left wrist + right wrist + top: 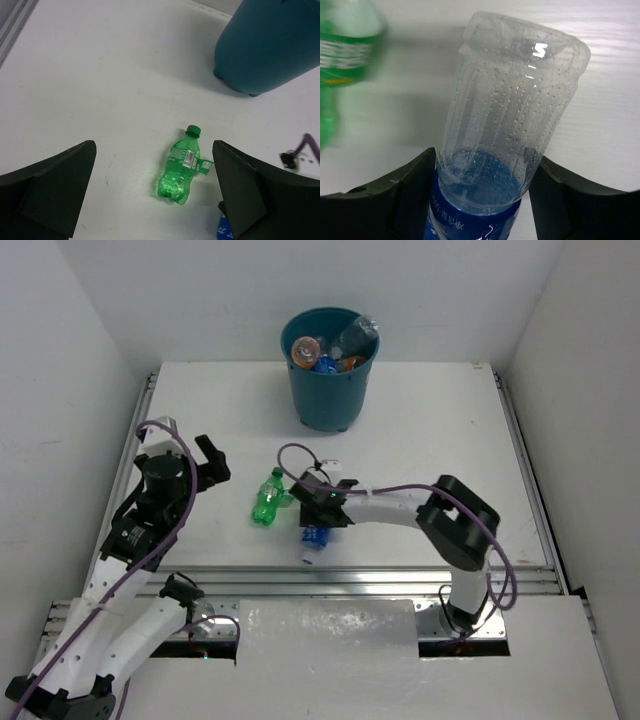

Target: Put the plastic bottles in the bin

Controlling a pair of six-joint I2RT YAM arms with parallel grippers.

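A clear bottle with a blue label [316, 537] lies on the white table in front of the arms. My right gripper [323, 508] is shut on it, and in the right wrist view [482, 167] both fingers press the bottle's sides [512, 110]. A green bottle [268, 498] lies flat just to its left, cap toward the bin; it also shows in the left wrist view [181, 167] and the right wrist view [340, 55]. My left gripper [212, 462] is open and empty [154, 150], left of the green bottle. The teal bin [328, 398] stands at the back and holds several bottles [330, 350].
The bin's wall [270, 45] fills the upper right of the left wrist view. A purple cable [390, 490] runs along the right arm. Metal rails [350, 580] border the table's near edge, and white walls enclose it.
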